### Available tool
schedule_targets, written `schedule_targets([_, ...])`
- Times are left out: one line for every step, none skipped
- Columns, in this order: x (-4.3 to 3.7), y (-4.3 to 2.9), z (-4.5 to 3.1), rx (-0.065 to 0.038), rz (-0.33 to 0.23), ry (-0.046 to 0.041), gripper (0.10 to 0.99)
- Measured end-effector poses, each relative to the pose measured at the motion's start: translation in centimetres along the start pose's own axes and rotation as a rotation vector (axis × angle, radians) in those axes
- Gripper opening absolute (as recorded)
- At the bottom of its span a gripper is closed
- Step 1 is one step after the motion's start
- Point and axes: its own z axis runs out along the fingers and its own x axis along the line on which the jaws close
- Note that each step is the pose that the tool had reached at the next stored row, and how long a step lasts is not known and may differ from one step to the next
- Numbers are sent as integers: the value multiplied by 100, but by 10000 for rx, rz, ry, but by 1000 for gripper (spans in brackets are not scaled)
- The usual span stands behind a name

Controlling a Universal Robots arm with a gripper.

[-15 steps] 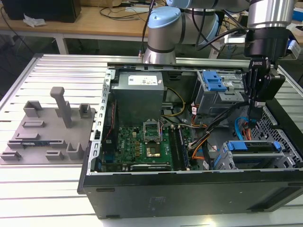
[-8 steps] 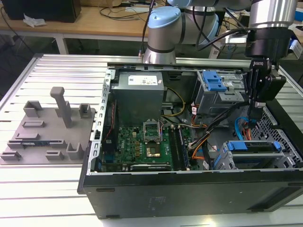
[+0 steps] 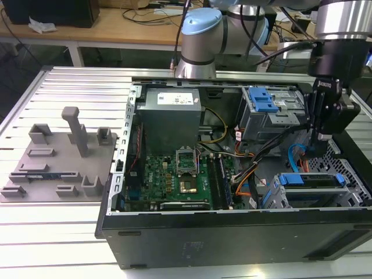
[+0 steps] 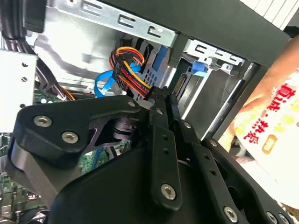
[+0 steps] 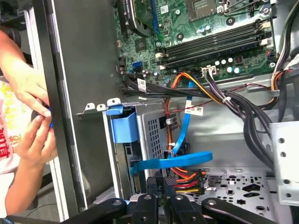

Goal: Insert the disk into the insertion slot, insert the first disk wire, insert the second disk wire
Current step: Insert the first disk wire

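When taken from the exterior view, finds black two-finger claw (image 3: 320, 140) low, with silver rectangular disk in bright-blue plastic caddy (image 3: 308, 180) just below it, lying in grey perforated-metal insertion slot (image 3: 354, 181). Second wrist view: pinched shut on black plug of red-yellow-black disk wire (image 4: 127, 65). First wrist view: same grip. Judged rigid at plug, limp along leads; best held by plug

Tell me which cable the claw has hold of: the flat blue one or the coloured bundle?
The bundle of orange, red, yellow and black wires: its end sits pinched in the gripper. The flat blue cable loops free beside it.
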Motion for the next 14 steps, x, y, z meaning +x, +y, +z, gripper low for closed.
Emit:
schedule_targets([39, -5, 19, -27, 3, -180, 169])
schedule_targets([55, -8, 27, -38, 5, -251, 169])
schedule_targets([82, -11, 38, -54, 7, -357, 169])
schedule_targets([125, -17, 57, -82, 11, -547, 169])
schedule_targets([166, -23, 75, -124, 16, -830, 169])
schedule_targets([194, -27, 86, -151, 20, -1009, 169])
schedule_targets([213, -30, 91, -165, 21, -1106, 169])
schedule_targets([246, -35, 96, -184, 24, -1233, 169])
schedule_targets([286, -40, 107, -200, 26, -1337, 169])
schedule_targets([331, -47, 125, -205, 27, -1378, 169])
schedule_targets([363, -50, 135, -209, 28, -1401, 169])
schedule_targets([381, -51, 140, -212, 29, -1419, 169])
schedule_targets([392, -46, 137, -217, 29, -1455, 169])
schedule_targets([398, -40, 137, -226, 29, -1520, 169])
